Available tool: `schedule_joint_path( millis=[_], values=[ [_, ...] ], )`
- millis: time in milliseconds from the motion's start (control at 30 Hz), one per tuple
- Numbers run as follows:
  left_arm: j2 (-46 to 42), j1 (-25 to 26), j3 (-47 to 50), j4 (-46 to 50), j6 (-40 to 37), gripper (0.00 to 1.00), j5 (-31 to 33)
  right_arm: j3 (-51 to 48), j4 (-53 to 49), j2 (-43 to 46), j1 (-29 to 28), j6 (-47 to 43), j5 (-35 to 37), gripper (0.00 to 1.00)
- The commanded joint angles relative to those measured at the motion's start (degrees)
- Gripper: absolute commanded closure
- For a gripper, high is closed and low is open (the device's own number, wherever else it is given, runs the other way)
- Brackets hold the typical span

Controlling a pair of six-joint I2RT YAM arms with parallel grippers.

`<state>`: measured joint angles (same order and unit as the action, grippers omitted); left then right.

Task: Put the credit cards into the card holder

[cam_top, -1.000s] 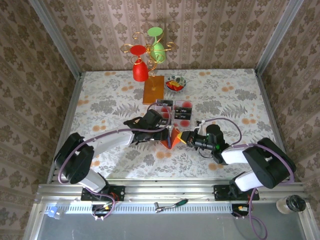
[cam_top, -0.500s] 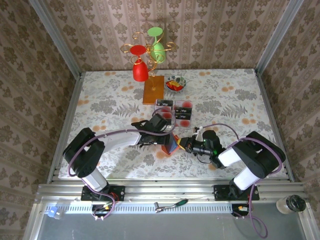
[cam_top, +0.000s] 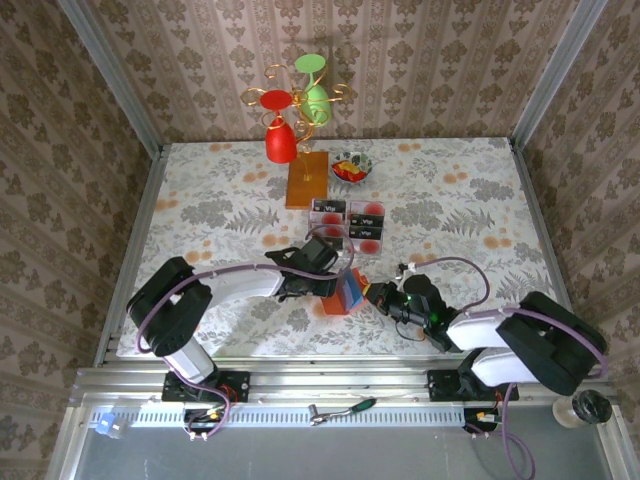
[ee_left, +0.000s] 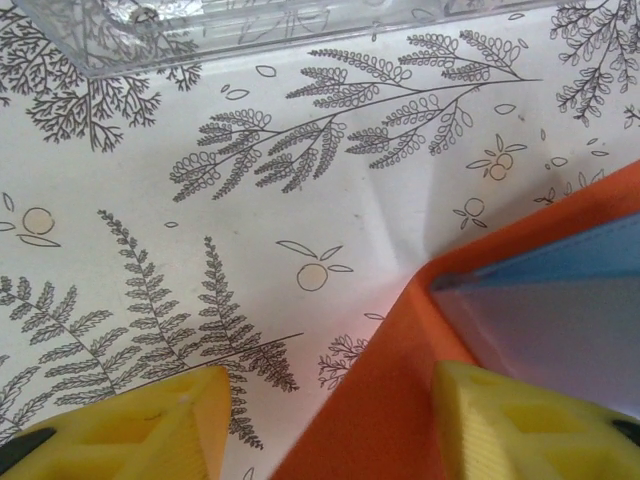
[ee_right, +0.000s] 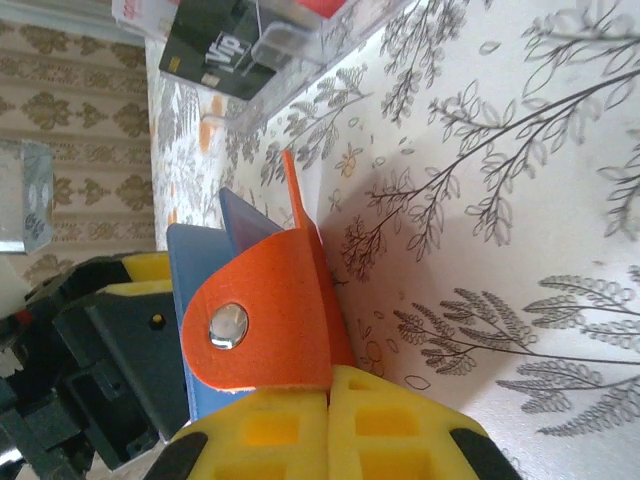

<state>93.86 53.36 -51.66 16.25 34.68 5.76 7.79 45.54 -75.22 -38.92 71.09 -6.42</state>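
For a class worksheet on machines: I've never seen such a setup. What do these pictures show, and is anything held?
Two robot arms stand at a floral-patterned table. One picture looks down from above; the others come from wrist cameras. A clear plastic tray holds small thin credit cards, black or red-blotched. The right gripper pinches the flap of the small bright orange card holder, holding it open; the left gripper, jaws apart, straddles its edge.

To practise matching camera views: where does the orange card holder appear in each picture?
Top external: card holder, just below centre.
Left wrist: card holder, lower right corner.
Right wrist: card holder, left of centre.
Shared landmark: clear tray, above it in every picture.
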Motion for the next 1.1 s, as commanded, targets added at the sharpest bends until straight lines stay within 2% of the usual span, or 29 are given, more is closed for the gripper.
schedule_joint_path(
  millis=[0, 133, 300, 567, 700, 933, 1067],
  values=[
    [-2.0, 1.1, 0.6, 1.6, -0.4, 0.43, 1.8, -1.0, -6.9, 3.9, -0.9, 0.4, 9.7, 1.00],
    [-2.2, 2.4, -0.2, 2.3, -0.1, 0.46, 2.1, -1.1, -9.5, 6.0, -1.1, 0.4, 10.6, 1.00],
    [-0.8, 3.3, -0.4, 1.8, 1.0, 0.59, 2.0, -1.3, -8.4, 4.6, -1.6, 1.0, 10.8, 1.00],
    [3.0, 3.6, -5.2, 5.2, -0.2, 0.59, 2.8, -0.5, -4.1, -0.2, -2.6, 1.8, 9.7, 1.00],
    [4.1, 3.6, -6.8, 6.5, -1.7, 0.75, 3.7, 0.8, -3.5, -2.4, -3.0, 1.4, 8.2, 1.00],
    [4.7, 3.5, -8.0, 6.8, -2.9, 0.73, 4.0, 2.8, 2.1, -10.0, -3.2, 1.8, 5.0, 1.00],
    [5.8, 3.4, -9.7, 8.3, -3.6, 0.66, 3.5, 4.2, 6.3, -14.6, -3.7, 2.3, 3.3, 1.00]
  ],
)
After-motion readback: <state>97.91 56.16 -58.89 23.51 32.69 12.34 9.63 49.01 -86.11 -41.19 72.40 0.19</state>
